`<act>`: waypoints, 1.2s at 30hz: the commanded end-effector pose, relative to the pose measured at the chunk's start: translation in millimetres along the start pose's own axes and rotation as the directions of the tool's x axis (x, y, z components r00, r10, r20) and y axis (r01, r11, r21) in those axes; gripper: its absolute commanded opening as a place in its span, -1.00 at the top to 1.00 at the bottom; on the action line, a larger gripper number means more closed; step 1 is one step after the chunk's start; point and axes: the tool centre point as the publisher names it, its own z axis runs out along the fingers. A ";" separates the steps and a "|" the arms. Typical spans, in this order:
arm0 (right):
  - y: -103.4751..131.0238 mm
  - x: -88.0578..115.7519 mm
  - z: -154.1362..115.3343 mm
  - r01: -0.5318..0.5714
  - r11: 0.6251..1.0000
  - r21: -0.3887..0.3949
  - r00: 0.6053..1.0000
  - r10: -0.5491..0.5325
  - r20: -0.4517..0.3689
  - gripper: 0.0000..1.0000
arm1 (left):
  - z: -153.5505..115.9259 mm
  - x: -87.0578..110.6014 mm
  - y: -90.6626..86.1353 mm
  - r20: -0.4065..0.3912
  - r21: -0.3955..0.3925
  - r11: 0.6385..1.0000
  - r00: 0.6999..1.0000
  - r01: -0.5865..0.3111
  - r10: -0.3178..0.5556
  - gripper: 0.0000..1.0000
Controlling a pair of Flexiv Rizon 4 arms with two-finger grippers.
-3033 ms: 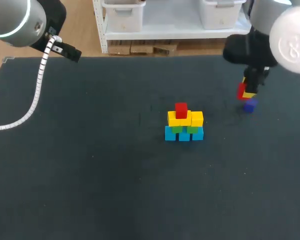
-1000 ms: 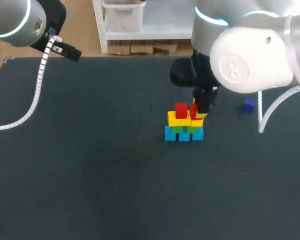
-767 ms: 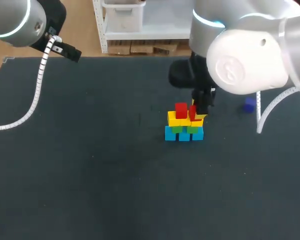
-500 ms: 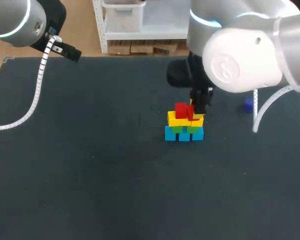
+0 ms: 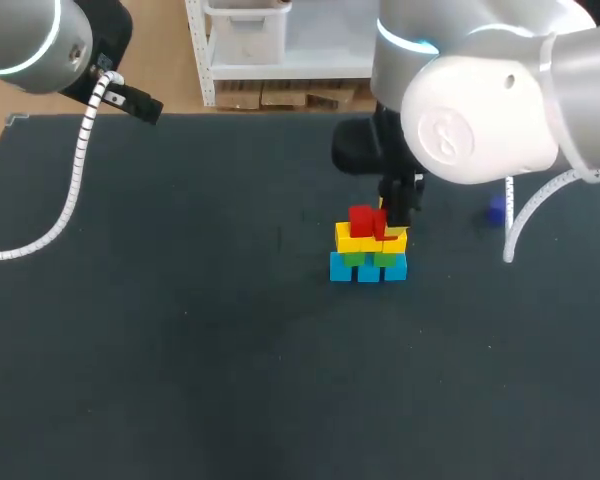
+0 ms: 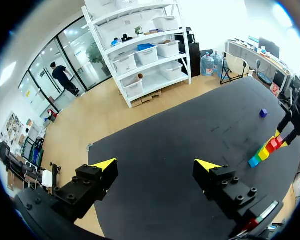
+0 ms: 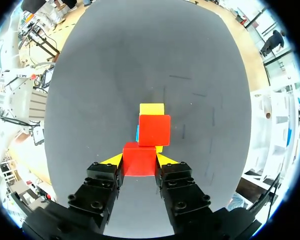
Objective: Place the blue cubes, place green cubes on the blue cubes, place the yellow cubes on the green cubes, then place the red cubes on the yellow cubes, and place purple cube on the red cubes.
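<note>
A cube pyramid (image 5: 369, 250) stands mid-table: blue cubes (image 5: 368, 268) at the bottom, green cubes (image 5: 385, 258) on them, yellow cubes (image 5: 352, 241) above, and one red cube (image 5: 361, 220) on top. My right gripper (image 7: 139, 160) is shut on a second red cube (image 7: 139, 159), held right beside the placed red cube (image 7: 154, 129) over the yellow row. A purple cube (image 5: 496, 210) lies on the table to the right. My left gripper (image 6: 157, 167) is open and empty, high above the table's far left, with the pyramid (image 6: 268, 149) small in the distance.
The black table (image 5: 180, 350) has open room to the left of and in front of the pyramid. My left arm (image 5: 40, 45) and its white cable (image 5: 75, 180) sit at the far left corner.
My right gripper, with the red cube in it, has moved slightly left and down, closer beside the placed red cube. The left arm has not moved.
</note>
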 end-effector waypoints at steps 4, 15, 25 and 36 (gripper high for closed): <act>0.5 1.6 2.3 0.001 1.000 0.000 1.000 -0.001 0.002 0.50 | -0.2 0.3 1.1 0.001 0.004 1.000 1.000 -0.001 0.001 -1.00; -1.2 1.3 2.5 -0.006 1.000 0.005 1.000 0.006 0.003 -1.00 | -0.2 0.3 1.1 0.001 0.004 1.000 1.000 -0.001 0.001 -1.00; -3.6 -1.3 2.9 0.001 1.000 0.010 1.000 -0.001 0.012 -0.50 | -0.2 0.3 1.1 0.001 0.004 1.000 1.000 -0.001 0.001 -1.00; -2.1 -2.2 4.2 0.006 1.000 0.009 1.000 -0.006 0.016 0.04 | -0.2 0.3 1.1 0.001 0.004 1.000 1.000 -0.001 0.001 -1.00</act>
